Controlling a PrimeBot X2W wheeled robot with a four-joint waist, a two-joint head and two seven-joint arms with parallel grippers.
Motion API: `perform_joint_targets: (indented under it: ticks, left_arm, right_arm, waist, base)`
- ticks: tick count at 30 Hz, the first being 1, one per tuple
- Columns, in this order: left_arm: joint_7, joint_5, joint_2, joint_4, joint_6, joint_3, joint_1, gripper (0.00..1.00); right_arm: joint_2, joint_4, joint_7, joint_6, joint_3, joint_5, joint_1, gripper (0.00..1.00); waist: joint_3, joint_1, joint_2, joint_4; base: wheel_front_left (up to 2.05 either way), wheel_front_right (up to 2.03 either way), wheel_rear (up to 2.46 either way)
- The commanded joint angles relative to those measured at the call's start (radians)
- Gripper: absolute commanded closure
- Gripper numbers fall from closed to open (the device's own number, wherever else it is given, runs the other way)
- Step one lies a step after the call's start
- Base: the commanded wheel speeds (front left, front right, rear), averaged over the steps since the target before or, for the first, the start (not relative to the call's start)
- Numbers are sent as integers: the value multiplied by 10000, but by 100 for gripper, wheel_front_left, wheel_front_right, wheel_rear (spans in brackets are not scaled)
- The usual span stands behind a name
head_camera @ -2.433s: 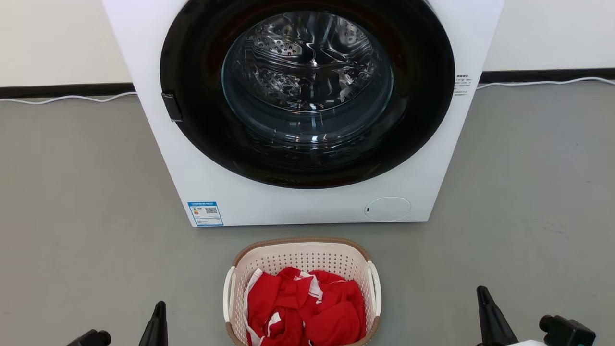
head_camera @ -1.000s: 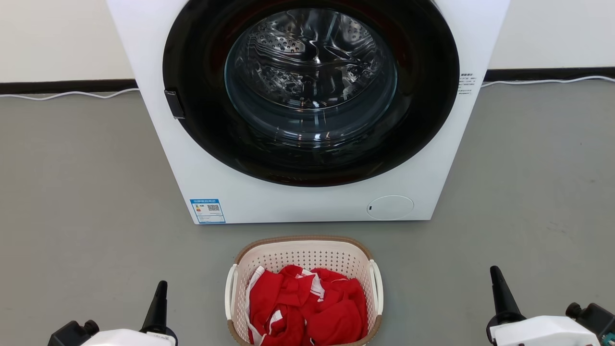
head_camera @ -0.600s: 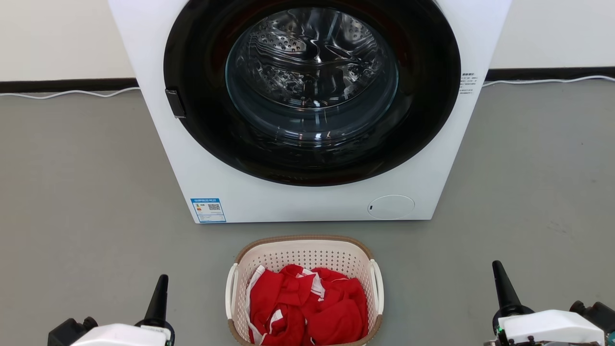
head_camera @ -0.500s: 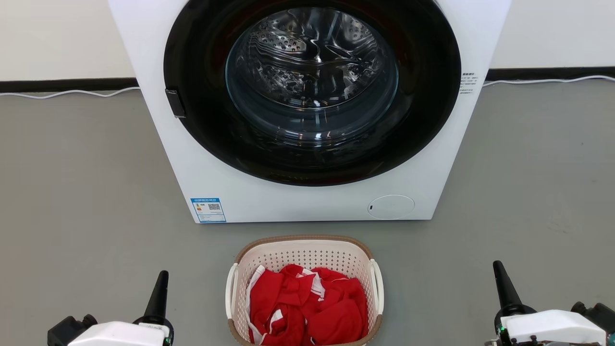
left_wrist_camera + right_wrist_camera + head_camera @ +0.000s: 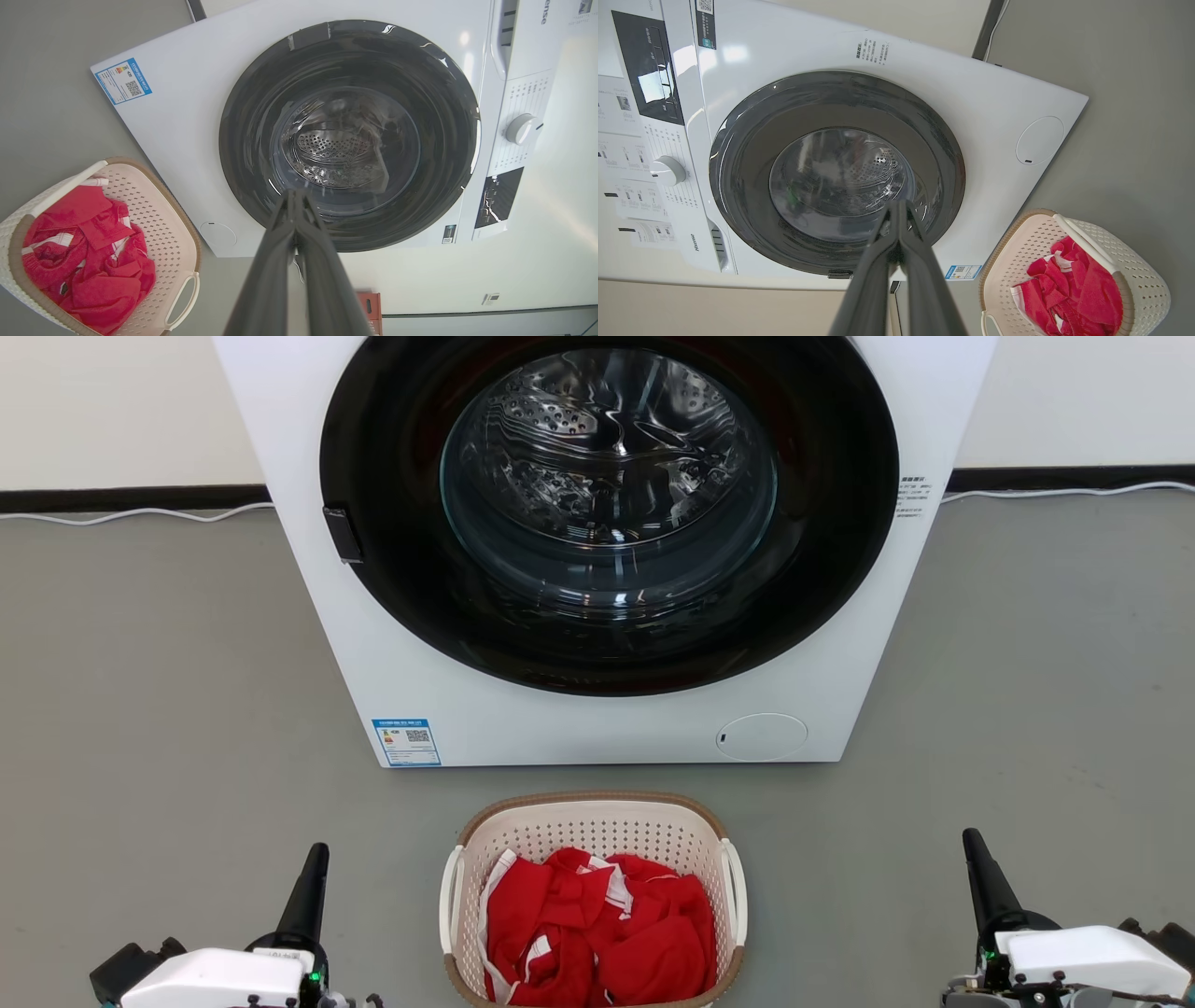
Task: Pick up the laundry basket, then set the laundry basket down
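Note:
The laundry basket (image 5: 597,826), cream-white and perforated with a brown rim and white side handles, stands on the grey floor just in front of the washer, holding red clothes (image 5: 597,929). It also appears as the basket (image 5: 154,205) at the lower left of the left wrist view and the basket (image 5: 1143,280) at the lower right of the right wrist view. My left gripper (image 5: 315,863) points up left of the basket, well apart from it, fingers pressed together and empty. My right gripper (image 5: 976,849) stands right of the basket, likewise shut and empty.
A white front-loading washer (image 5: 411,644) with a round dark glass door (image 5: 607,513) stands close behind the basket. A white cable (image 5: 140,513) runs along the wall's dark skirting. Open grey floor (image 5: 168,709) lies left and right of the washer.
Both grippers have risen into the head view from the bottom edge, their white wrists now showing. The basket has stayed in place; the camera shifted slightly.

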Motion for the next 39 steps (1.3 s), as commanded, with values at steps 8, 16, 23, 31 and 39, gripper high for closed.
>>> perform_joint_targets:
  ticks: [8, 16, 23, 31, 39]
  left_arm:
    - [294, -1002, 6, -411, -149, 370, -625, 100]
    - [501, -1662, -28, -488, -180, 439, -710, 100]
    - [701, -2305, -61, -562, -211, 506, -794, 100]
    - [701, -2305, -61, -563, -211, 506, -793, 100]
    - [700, -2306, -61, -563, -211, 505, -793, 100]
  right_arm:
    - [-110, -368, 372, 68, 60, 1232, -601, 100]
    - [-110, -405, 582, 71, -10, 2049, -705, 100]
    - [-110, -440, 787, 73, -79, 2844, -805, 100]
    - [-103, -439, 796, 73, -90, 2835, -806, 100]
    - [-96, -439, 804, 73, -100, 2826, -807, 100]
  waist:
    - [15, 0, -1, 18]
    - [26, 0, -1, 31]
    - [37, 0, -1, 45]
    - [37, 0, -1, 45]
    - [37, 0, -1, 45]
  base:
    - [0, 0, 0]
    - [0, 0, 0]
    - [0, 0, 0]
    - [0, 0, 0]
    - [0, 0, 0]
